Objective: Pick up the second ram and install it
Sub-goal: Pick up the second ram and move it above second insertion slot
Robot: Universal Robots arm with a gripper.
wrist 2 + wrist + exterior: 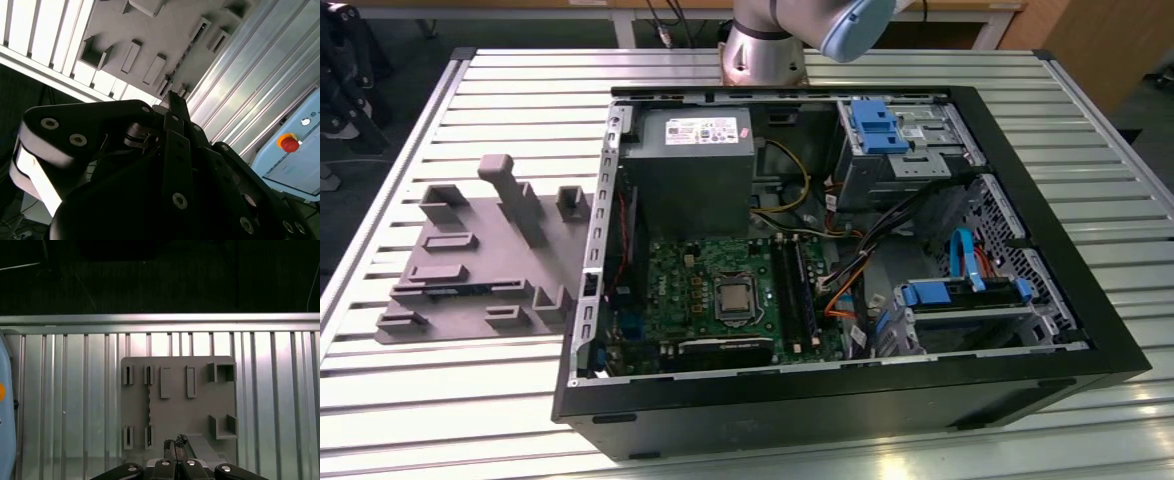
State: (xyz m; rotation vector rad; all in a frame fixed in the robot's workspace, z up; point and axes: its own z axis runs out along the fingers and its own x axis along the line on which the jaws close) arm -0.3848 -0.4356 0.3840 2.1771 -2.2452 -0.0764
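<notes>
The open computer case [854, 400] sits just beside the grey holder plate [200, 410] (both on a slatted table [454, 400]). The second ram [148, 407] stands edgewise in that plate's slots. Over the plate hangs the gripper [175, 442], fingers together, empty.

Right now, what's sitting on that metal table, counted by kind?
Open computer case: 1
Grey holder tray: 1
Memory stick standing in the tray: 1
Bright blue brackets inside the case: 2
Total: 5
</notes>
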